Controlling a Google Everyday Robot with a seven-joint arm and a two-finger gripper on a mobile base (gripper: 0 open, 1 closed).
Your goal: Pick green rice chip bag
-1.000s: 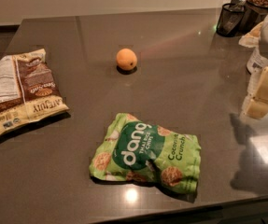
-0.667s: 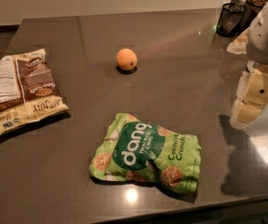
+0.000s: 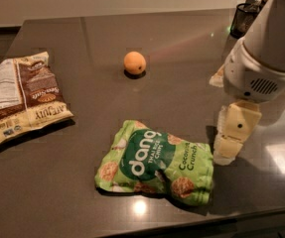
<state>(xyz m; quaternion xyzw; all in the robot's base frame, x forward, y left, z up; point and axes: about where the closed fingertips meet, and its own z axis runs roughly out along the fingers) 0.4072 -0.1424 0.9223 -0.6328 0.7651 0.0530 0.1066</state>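
Observation:
The green rice chip bag (image 3: 157, 163) lies flat on the dark table near the front edge, with white "dang" on a dark green oval and tan chip pictures. My gripper (image 3: 230, 145) hangs from the white arm at the right, just to the right of the bag's right edge and a little above the table. It holds nothing that I can see.
A cream-and-brown snack bag (image 3: 25, 95) lies at the left. An orange (image 3: 134, 62) sits at the middle back. A dark mesh cup (image 3: 243, 18) stands at the back right. The table's front edge (image 3: 181, 221) runs just below the green bag.
My arm and gripper have moved left and down toward the green bag's right edge. The bags and the orange have not moved.

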